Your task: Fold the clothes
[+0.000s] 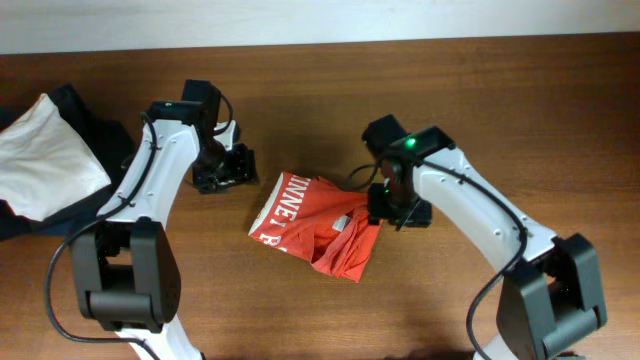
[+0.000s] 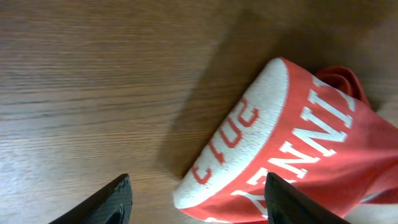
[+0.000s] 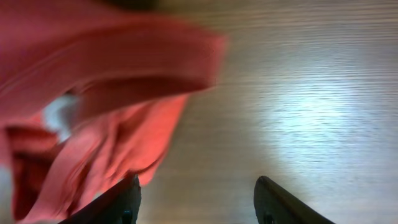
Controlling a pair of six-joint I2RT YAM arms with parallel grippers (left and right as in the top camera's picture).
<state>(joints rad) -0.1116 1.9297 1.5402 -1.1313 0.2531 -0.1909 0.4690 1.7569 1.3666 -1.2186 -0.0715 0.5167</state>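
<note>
The orange-red T-shirt (image 1: 318, 226) with white block lettering lies crumpled in a loose bundle at the table's middle. In the left wrist view its lettered folded edge (image 2: 292, 137) fills the right side. My left gripper (image 1: 228, 167) is open and empty, just left of the shirt, with the shirt's edge below its fingertips (image 2: 199, 199). My right gripper (image 1: 392, 208) is open and empty at the shirt's right edge. In the right wrist view the blurred shirt (image 3: 93, 106) lies left of its fingers (image 3: 196, 202), over bare wood.
A plain white folded garment (image 1: 45, 160) lies on a dark navy garment (image 1: 100, 135) at the far left of the wooden table (image 1: 300, 80). The white wall edge runs along the back.
</note>
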